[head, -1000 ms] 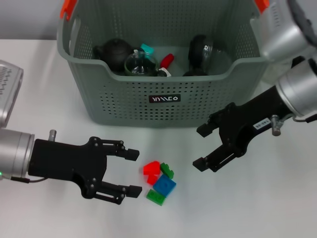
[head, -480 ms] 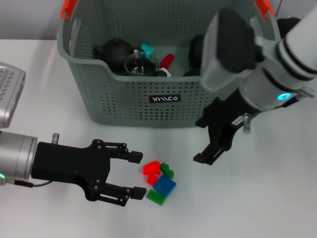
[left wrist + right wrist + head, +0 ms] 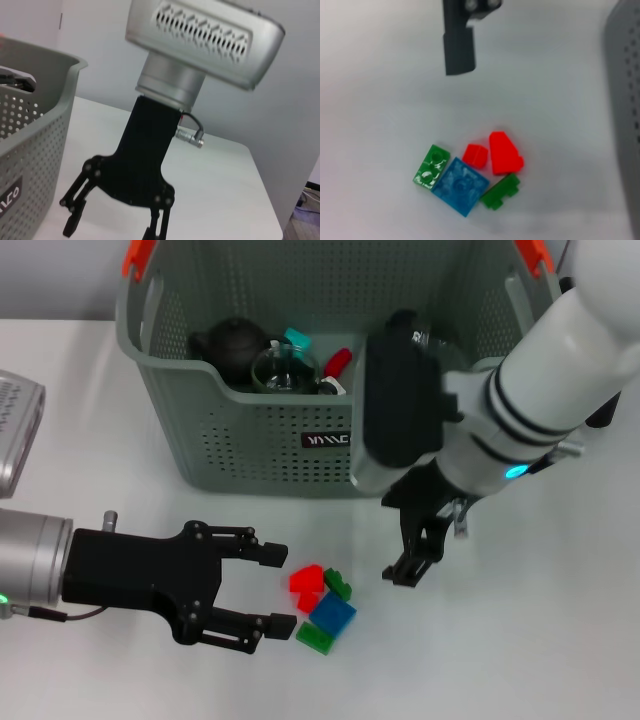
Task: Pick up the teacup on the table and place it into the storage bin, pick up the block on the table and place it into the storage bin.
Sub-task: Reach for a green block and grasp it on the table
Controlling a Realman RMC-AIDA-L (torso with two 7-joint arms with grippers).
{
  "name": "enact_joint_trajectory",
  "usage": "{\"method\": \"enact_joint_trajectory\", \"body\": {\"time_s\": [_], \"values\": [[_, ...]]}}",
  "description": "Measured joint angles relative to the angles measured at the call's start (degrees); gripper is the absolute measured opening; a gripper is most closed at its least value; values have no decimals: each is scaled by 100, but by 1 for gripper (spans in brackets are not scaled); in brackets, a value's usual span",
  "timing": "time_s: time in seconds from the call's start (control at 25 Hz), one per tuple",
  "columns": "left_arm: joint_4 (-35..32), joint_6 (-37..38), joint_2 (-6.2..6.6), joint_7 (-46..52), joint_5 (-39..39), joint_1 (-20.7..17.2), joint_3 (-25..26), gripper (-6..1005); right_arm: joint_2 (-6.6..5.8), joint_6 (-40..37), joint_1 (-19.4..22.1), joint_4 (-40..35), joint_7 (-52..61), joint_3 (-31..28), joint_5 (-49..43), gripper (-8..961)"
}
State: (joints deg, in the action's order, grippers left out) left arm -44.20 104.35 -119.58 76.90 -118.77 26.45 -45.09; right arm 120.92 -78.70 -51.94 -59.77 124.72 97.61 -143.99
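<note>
Several small blocks, red [image 3: 306, 583], blue [image 3: 332, 614] and green [image 3: 314, 637], lie in a cluster on the white table in front of the storage bin [image 3: 250, 445]. My left gripper [image 3: 277, 587] is open just left of the cluster, its fingers [image 3: 262, 551] reaching toward it without touching. My right gripper [image 3: 400, 538] hangs open to the right of the blocks, and the left wrist view shows the right gripper [image 3: 107, 230] with fingers spread. A clear glass teacup [image 3: 283, 370] lies inside the bin. The right wrist view looks down on the blocks [image 3: 462, 186], with one left-gripper finger [image 3: 459, 47] nearby.
The bin also holds a black teapot [image 3: 230, 345], a red item [image 3: 337, 362] and a dark object [image 3: 398, 335]. My right arm's white body [image 3: 540, 390] crosses the bin's right front corner. The bin wall [image 3: 625, 100] stands close behind the blocks.
My right arm has swung in and leftward, now covering the bin's right side, with its gripper nearer the blocks. The left gripper edged right toward the cluster. The blocks have not moved.
</note>
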Motion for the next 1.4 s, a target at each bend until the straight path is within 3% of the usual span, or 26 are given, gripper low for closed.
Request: {"method": "enact_joint_trajectory", "body": {"time_s": [0.56, 1.4], "values": [[-4, 193, 50, 1, -4, -13, 167, 810, 13, 677, -125, 286, 158, 881, 394, 920], [-38, 402, 69, 1, -14, -81, 317, 810, 37, 1148, -168, 589, 289, 1331, 469, 913]]}}
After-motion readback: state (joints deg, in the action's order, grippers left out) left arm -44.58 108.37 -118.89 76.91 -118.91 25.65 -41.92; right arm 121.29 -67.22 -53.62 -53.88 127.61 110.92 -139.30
